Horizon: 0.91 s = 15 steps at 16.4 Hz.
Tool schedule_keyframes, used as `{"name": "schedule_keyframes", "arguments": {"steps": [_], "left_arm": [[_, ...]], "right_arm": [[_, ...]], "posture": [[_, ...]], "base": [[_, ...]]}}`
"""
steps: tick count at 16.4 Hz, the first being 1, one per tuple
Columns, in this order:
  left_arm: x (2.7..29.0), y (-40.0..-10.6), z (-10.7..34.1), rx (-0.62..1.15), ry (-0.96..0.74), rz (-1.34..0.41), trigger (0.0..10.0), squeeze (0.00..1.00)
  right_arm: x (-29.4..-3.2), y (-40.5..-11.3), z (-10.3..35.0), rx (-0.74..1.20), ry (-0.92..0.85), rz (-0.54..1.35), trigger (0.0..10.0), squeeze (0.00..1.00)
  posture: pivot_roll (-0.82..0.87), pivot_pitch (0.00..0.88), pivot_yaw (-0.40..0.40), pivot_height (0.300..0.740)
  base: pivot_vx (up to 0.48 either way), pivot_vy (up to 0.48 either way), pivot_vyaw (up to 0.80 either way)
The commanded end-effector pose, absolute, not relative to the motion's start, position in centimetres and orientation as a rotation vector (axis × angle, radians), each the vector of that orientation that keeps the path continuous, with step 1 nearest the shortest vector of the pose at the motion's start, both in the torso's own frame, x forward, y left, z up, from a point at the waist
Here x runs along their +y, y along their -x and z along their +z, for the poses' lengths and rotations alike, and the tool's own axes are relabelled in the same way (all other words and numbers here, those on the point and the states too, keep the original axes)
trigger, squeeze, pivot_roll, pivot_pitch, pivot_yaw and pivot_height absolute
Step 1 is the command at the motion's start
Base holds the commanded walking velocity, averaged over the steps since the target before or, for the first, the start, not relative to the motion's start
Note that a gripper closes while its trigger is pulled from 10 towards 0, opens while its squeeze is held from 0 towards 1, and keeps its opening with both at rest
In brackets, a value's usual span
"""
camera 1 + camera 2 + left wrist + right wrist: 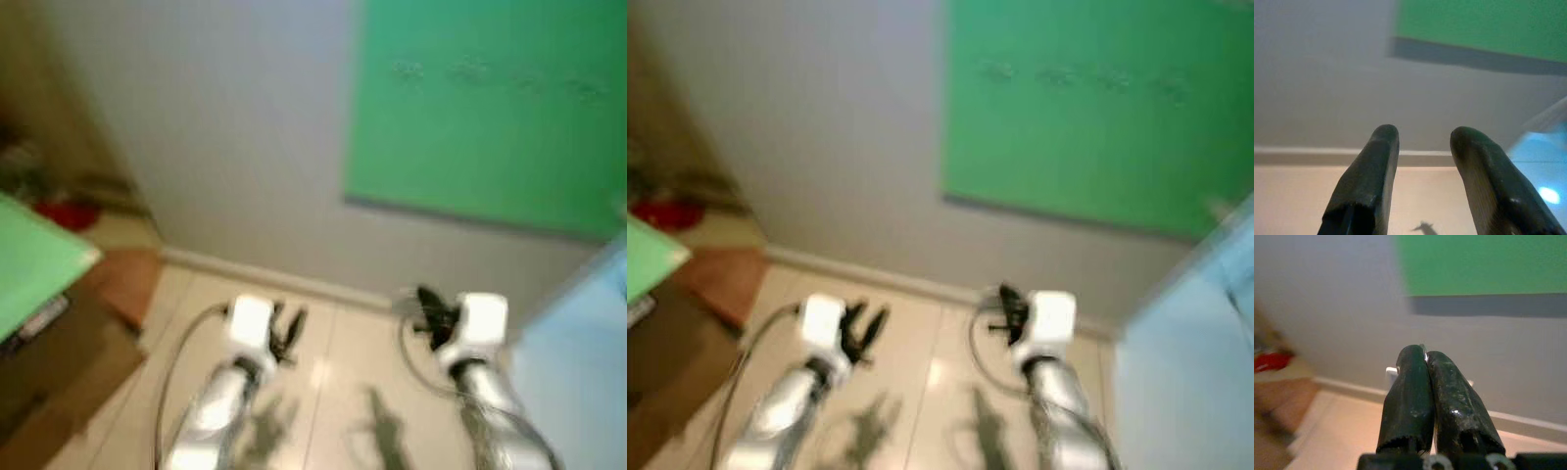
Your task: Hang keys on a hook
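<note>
On the left, the left gripper (291, 331) hangs over the pale floor (333, 362) with its fingers spread, holding nothing. To the right, the right gripper (1425, 355) is pressed together on a thin silver edge, perhaps the keys. Far beyond, a green board (490, 108) hangs on the wall (225, 127); any hooks are too blurred to tell.

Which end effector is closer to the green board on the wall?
Right. The right end effector hangs below the green board; the left end effector is off to its left.
</note>
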<state>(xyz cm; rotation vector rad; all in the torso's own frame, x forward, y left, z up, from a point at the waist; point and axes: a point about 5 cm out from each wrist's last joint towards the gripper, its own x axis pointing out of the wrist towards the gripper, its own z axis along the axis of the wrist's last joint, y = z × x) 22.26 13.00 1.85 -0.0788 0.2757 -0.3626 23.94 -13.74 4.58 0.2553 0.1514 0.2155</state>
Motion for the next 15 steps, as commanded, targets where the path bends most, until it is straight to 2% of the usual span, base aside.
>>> {"name": "schedule_keyframes", "arguments": {"steps": [1, 15], "left_arm": [[12.21, -22.74, 2.53, 0.249, 0.091, -0.383, 10.0, 0.0], [12.35, -22.69, 2.97, 0.243, 0.085, -0.388, 10.0, 0.0]], "right_arm": [[-14.86, -23.25, 4.09, 0.18, -0.237, 0.201, 10.0, 0.0], [-14.63, -23.2, 4.74, 0.155, -0.281, 0.208, 10.0, 0.0]], "posture": [[0.03, 0.104, 0.003, 0.74], [0.03, 0.113, 0.01, 0.74]], "base": [[0.375, 0.0, 0.0], [0.396, 0.0, 0.0]]}}
